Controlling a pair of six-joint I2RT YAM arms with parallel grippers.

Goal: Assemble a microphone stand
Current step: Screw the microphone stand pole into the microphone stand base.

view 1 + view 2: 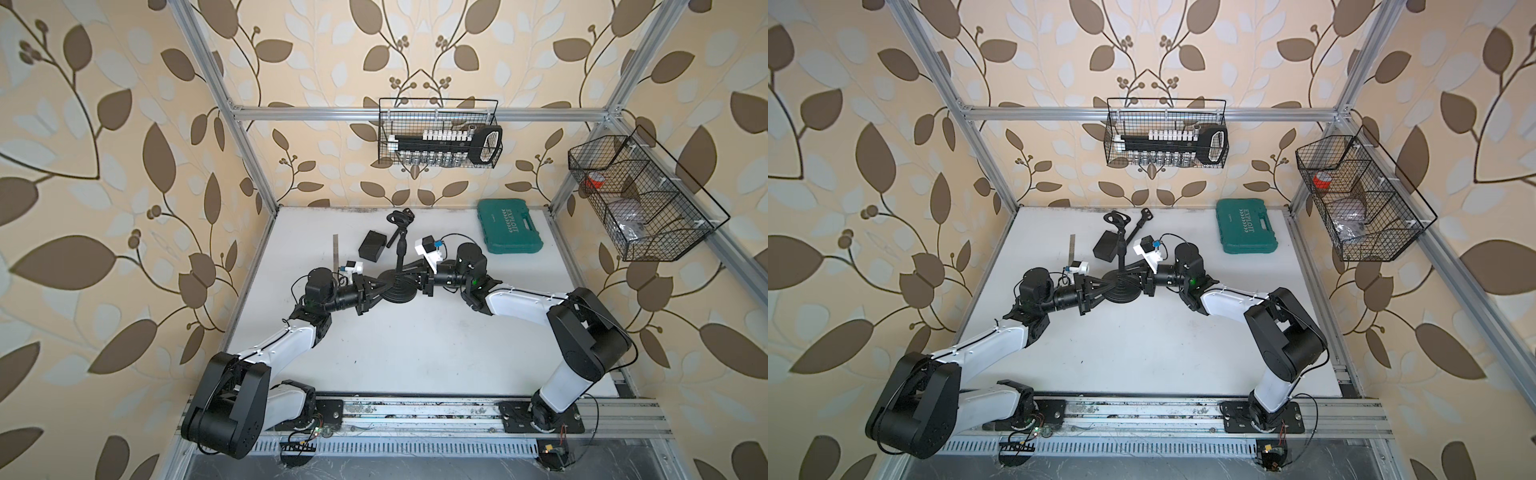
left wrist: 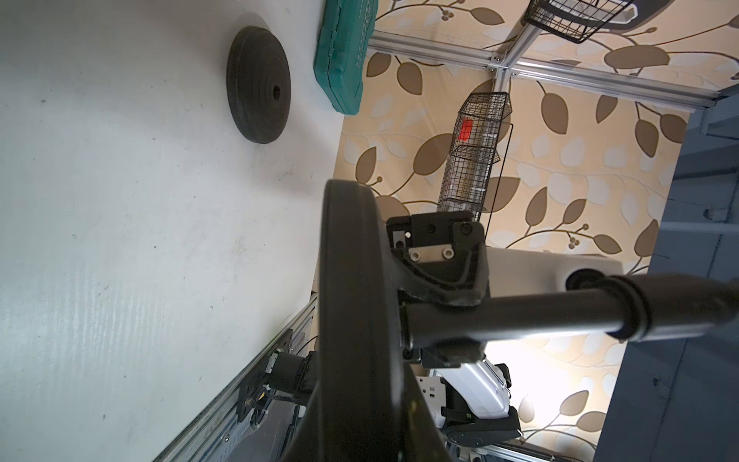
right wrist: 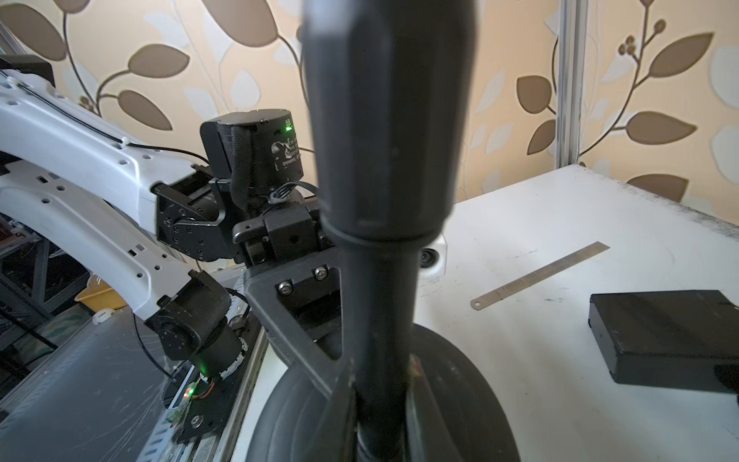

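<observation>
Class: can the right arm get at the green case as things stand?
Probably not yet: the right gripper is shut on the stand pole, though the green case lies unobstructed nearby.

Stand pole blurred, top cut off, basket contents unclear

wallpaper: beige w/ brown leaf pattern | table: white | tool case: teal | stand base, pole: black | ruler: silver

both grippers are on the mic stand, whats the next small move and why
Probably turn the right gripper a little to screw the pole into the base: it's shut on the pole just above the base, while the left gripper clamps the base rim to brace it.
</observation>
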